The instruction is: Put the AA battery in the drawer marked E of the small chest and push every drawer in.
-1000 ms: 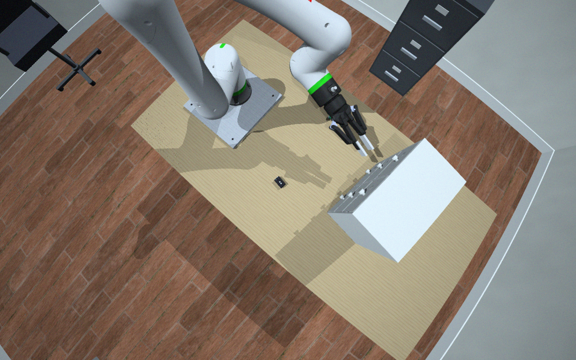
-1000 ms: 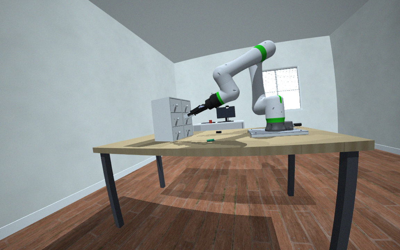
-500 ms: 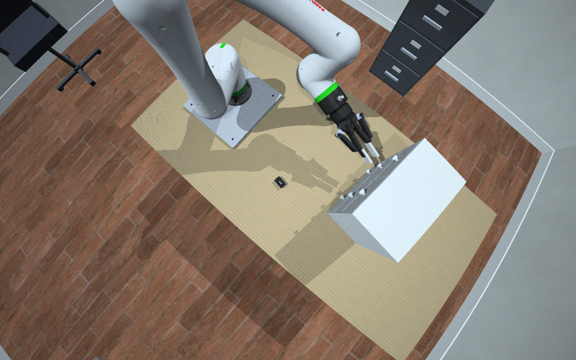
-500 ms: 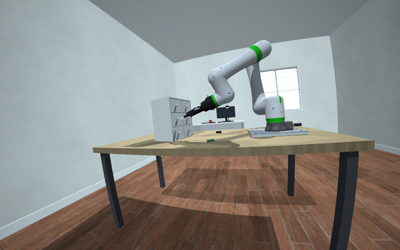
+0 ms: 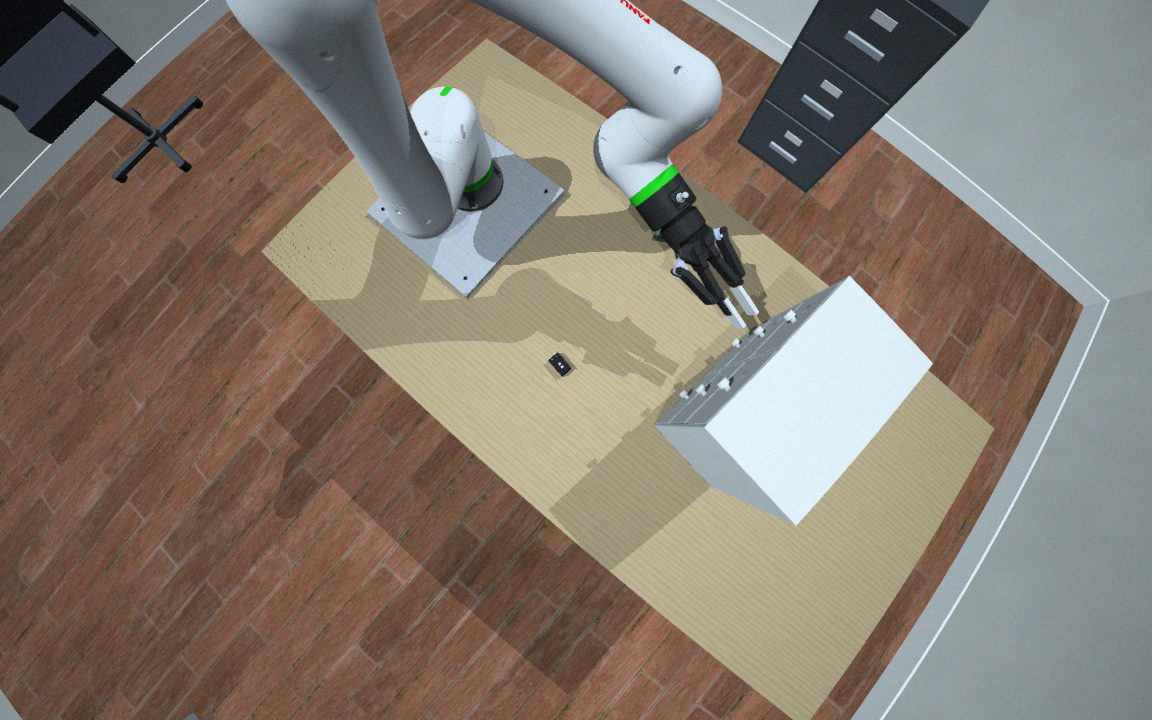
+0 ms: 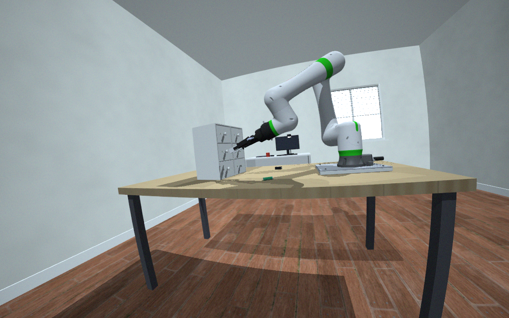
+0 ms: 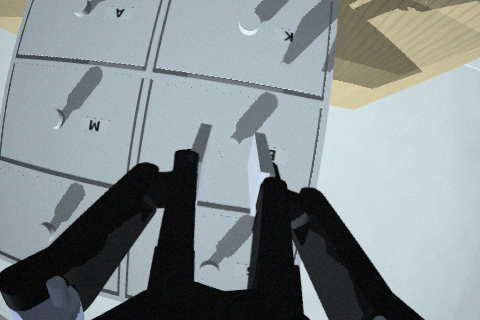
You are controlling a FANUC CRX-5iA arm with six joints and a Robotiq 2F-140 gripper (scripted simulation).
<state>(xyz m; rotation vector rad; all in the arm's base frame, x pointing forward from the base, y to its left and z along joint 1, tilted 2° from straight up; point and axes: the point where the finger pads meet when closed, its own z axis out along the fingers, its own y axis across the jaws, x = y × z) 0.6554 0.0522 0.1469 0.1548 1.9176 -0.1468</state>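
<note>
The white chest (image 5: 831,394) (image 6: 205,154) stands on the table with its six drawers looking pushed in. Drawer E (image 7: 185,97) is the middle drawer of the right column in the wrist view; its label is partly covered by a finger. My gripper (image 5: 743,315) (image 6: 231,150) (image 7: 230,146) is tilted down at drawer E's front, its fingers a narrow gap apart with nothing gripped. E's knob cannot be made out clearly; its shadow starts between the fingertips. A small green cylinder (image 6: 267,178), apparently the AA battery, lies on the table in front of the chest. I cannot make it out in the top view.
A small black block (image 5: 559,364) (image 6: 278,168) with white marks lies on the table (image 5: 455,376) (image 6: 418,181). Knobs stick out from the other drawers around the fingers. The robot's base plate (image 5: 508,237) (image 6: 375,169) lies opposite the chest front.
</note>
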